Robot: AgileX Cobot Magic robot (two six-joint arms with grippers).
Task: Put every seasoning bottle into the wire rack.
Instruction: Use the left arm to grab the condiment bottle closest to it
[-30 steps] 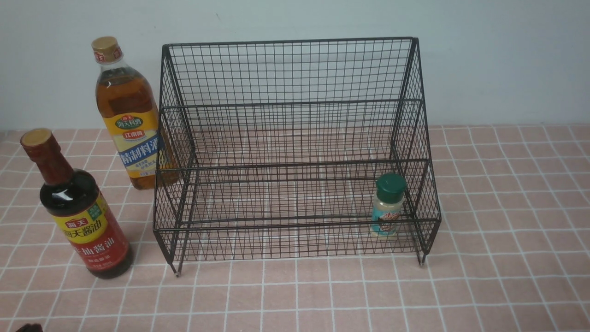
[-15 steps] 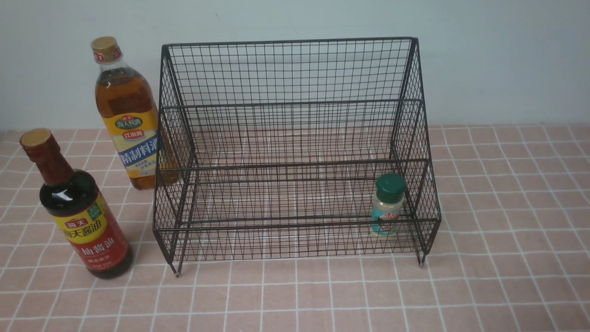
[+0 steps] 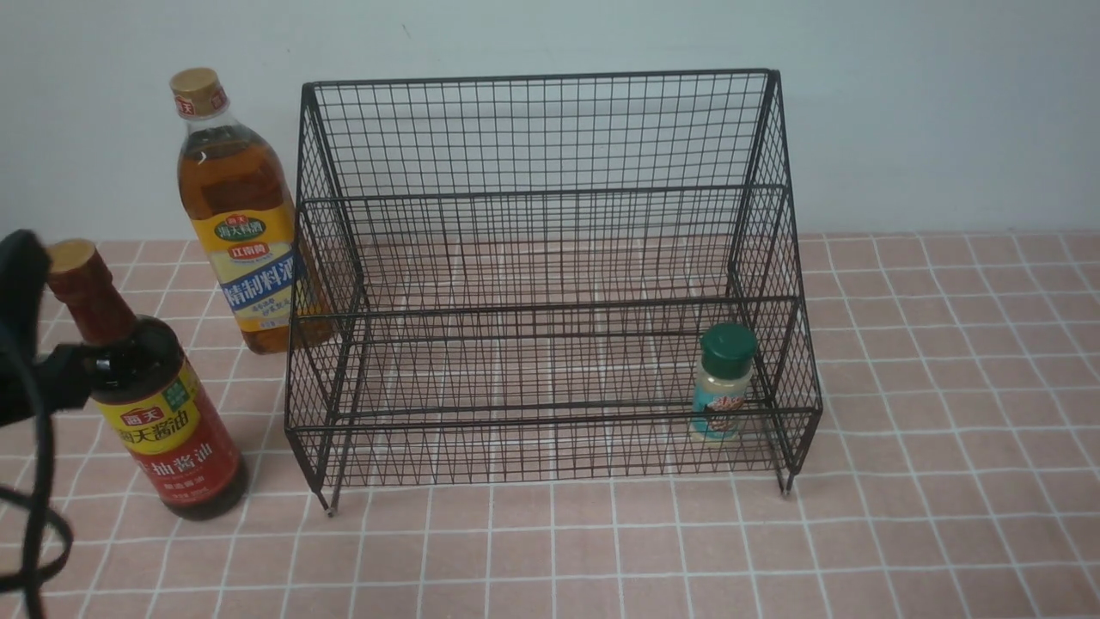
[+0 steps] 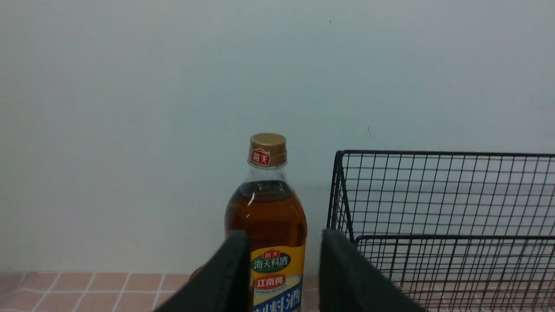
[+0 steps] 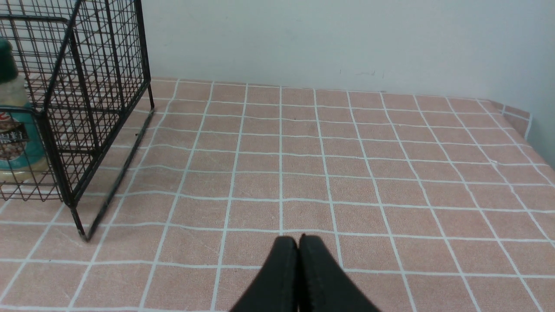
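Low at the front view's left edge, the left arm [image 3: 21,335] reaches forward, a black cable [image 3: 34,516] looping beneath it. The left gripper [image 4: 284,242] is held level and points toward the wall [image 4: 130,108]. Its fingers [image 4: 230,277] are spread with nothing pinched. Straight ahead of them, framed in the gap and well apart, the amber bottle [image 4: 266,216] stands upright on the cloth [image 3: 902,516]. The rack [image 4: 433,195] stands ahead too, off to the right finger's side and just beside that bottle. The soy bottle [image 3: 159,413] stands upright close beside these fingers. In the front view a dark part of the gripper overlaps its shoulder, and I cannot tell whether they touch.

Out of the front view, the right gripper [image 5: 298,240] tilts down over bare cloth, its fingers [image 5: 282,277] pressed tight together and holding nothing. Ahead of them and well off to their left, the shaker [image 5: 13,130] stands upright inside the rack's lower front tier, in the right-hand corner.
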